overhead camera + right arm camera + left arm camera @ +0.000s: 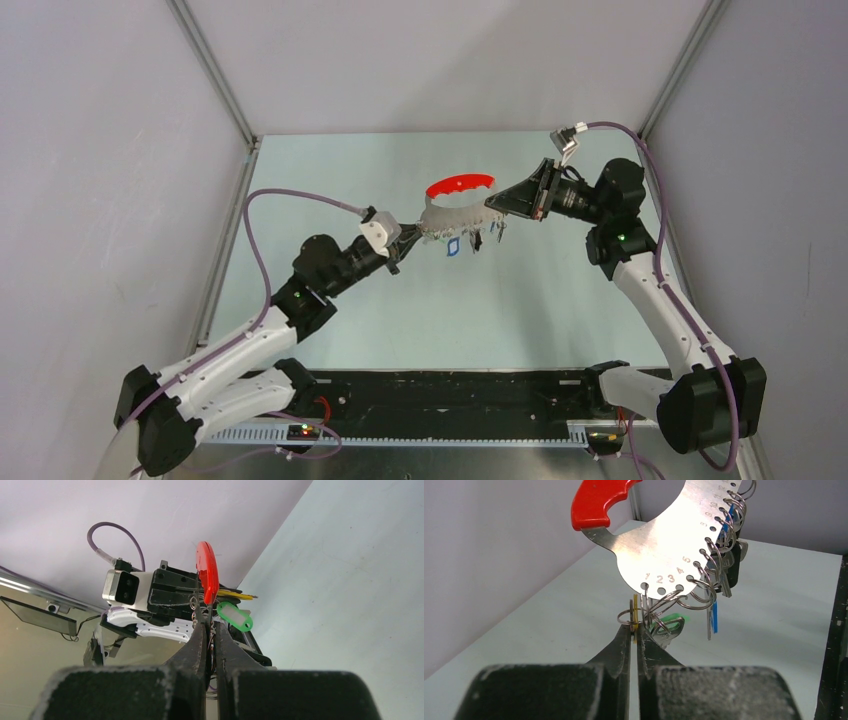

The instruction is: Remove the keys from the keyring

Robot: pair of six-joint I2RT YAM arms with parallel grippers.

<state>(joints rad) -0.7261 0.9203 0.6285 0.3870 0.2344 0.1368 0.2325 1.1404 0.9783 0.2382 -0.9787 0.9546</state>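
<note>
The pale tabletop (pixel 420 310) is walled by plain grey panels with metal corner posts. A black strip (pixel 450 395) crosses the bottom of the overhead frame between the arm bases, and a purple cable (pixel 290 194) loops over the left arm.

The keyring (pixel 458 210) is held off the tabletop in the upper middle of the overhead frame, between the two hands. Its long axis runs left to right. The red plastic handle (pixel 460 185) arches toward the top of the frame, and the flat metal crescent lies below it.

In the left wrist view the crescent (pixel 669 545) is smooth sheet steel with a row of stamped numbers and punched holes along its outer edge. Many holes carry a wire split ring. The keys (pixel 719 580) dangle from these rings in a crowded bunch, overlapping one another. Among them are a blue-headed one (pixel 715 618) and a dark one (pixel 733 565). A green tag (pixel 670 622) hangs at the near end.

The left hand (pixel 636 630) has its fingers pressed nearly together on a thin yellow-headed key (pixel 635 611) hanging from the crescent's low end.

The right hand (pixel 210 630) is likewise narrow, pinching the keyring edge-on just beneath the red handle. The left arm's white camera block (pixel 125 587) sits right behind it.
</note>
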